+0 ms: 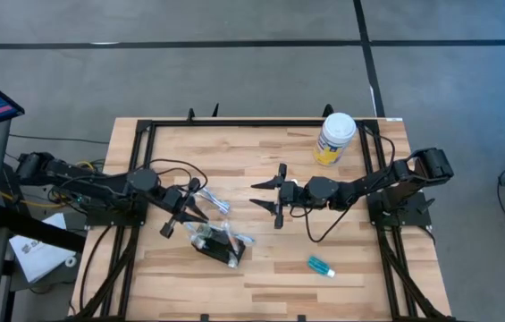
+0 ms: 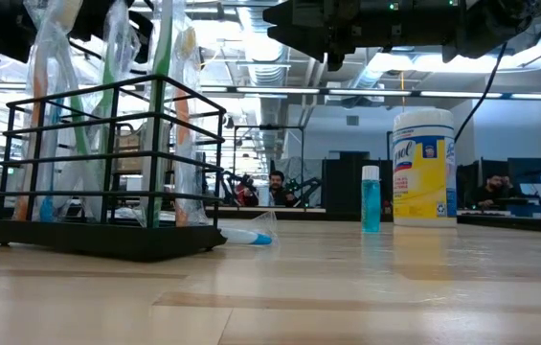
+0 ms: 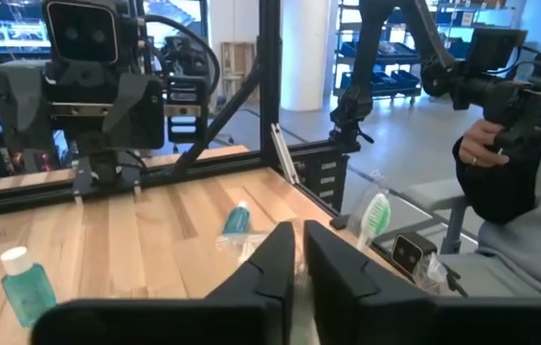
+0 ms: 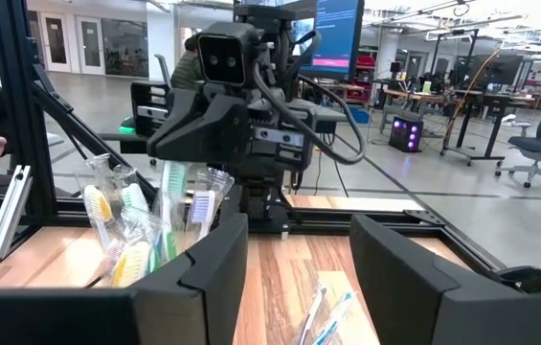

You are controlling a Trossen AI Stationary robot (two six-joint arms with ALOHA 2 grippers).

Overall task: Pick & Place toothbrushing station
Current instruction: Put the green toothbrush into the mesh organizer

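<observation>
The left gripper (image 1: 200, 204) hangs well above the left half of the wooden surface (image 1: 261, 268), its fingers (image 3: 275, 264) drawn together with only a thin slit between them; whether they pinch one of the wrapped brushes cannot be told. Just beside it, toward the front edge, stands the station (image 1: 219, 246), a black wire rack on a dark base, upright and turned at an angle to the surface's edges. Wrapped toothbrushes (image 2: 163, 86) stand upright in it, and one more packet (image 2: 247, 234) lies flat on the wood a little way behind it. Near the middle, the right gripper (image 1: 268, 199) hangs above the surface with its fingers (image 4: 217, 259) partly open and nothing between them, pointing toward the left arm and the station. A small teal bottle (image 1: 320, 266) lies on its side near the front right. A wipes canister (image 1: 334, 137) with a white lid and yellow label stands upright at the back right, well apart from the station.
</observation>
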